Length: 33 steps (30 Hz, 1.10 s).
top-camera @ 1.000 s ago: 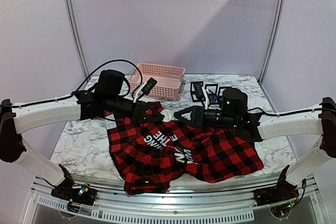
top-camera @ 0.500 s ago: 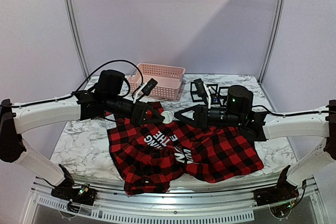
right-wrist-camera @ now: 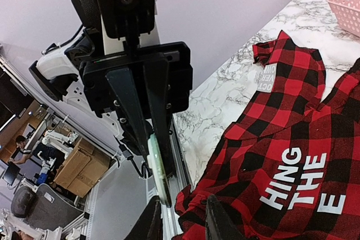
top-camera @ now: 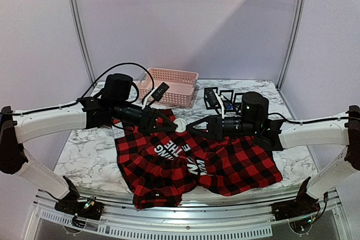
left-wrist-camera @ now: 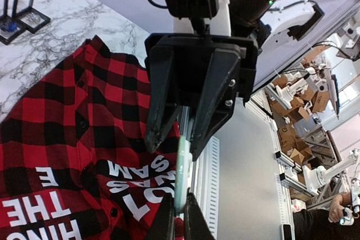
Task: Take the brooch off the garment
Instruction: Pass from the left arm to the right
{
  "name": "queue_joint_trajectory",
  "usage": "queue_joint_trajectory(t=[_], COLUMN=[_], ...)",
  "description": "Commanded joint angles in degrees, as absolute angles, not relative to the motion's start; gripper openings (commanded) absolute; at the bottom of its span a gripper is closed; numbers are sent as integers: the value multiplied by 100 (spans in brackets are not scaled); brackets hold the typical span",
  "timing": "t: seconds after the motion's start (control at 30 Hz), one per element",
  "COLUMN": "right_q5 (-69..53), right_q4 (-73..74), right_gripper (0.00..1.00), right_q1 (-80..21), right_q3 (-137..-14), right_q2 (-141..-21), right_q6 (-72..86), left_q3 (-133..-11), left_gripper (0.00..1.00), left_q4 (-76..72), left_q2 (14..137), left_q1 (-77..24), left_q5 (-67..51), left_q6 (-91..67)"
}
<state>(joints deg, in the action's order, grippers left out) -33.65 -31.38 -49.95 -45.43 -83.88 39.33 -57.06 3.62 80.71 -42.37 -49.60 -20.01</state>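
The garment, a red-and-black plaid shirt with white lettering, lies spread on the marble table. Above its collar a pale round disc, the brooch, is held edge-on. My left gripper is shut on the brooch's near rim. My right gripper faces it from the other side. Its jaws stand apart, wider than the disc, and straddle its far rim. The garment lies well below the disc. The brooch is not pinned to the cloth.
A pink slotted basket stands at the back of the table, behind the left arm. Small black open boxes sit at the back right. The garment's front hem hangs over the table's near edge.
The right gripper's jaws narrowed a little around the disc. The left gripper has stayed shut on the brooch in the same place.
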Motion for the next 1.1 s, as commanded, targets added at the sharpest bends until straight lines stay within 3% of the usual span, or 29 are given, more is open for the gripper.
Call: queue_joint_trajectory(t=[0.0, 0.5, 0.8, 0.9, 1.0, 1.07], right_q5=[-3509, -3691, -3539, -3384, -3092, -2678], right_q4=[-3279, -3448, -3470, -3265, -2904, -2538], right_gripper=[23, 0, 0, 0, 0, 0], right_q1=[-4963, -4956, -4957, -4959, -4958, -4956], right_q3=[-4699, -4775, -4663, -4658, -4658, -4700], right_q2=[-8472, -8606, -8435, -8308, -8146, -8007], right_q6=[3919, 3981, 3925, 3837, 3690, 3635], left_q3=[-5667, -5711, -5771, -5846, -5864, -5854], left_gripper=[0, 0, 0, 19, 57, 74], left_q4=[295, 445, 678, 897, 1019, 1074], left_q2=[8107, 8123, 8122, 8114, 8056, 7932], left_q1=[-4288, -4351, -4351, -4351, -4344, -4335], left_q5=[-5083, -5003, -4755, -4480, -4231, -4000], left_q6=[-2010, -1901, -1789, -1695, -1632, -1575])
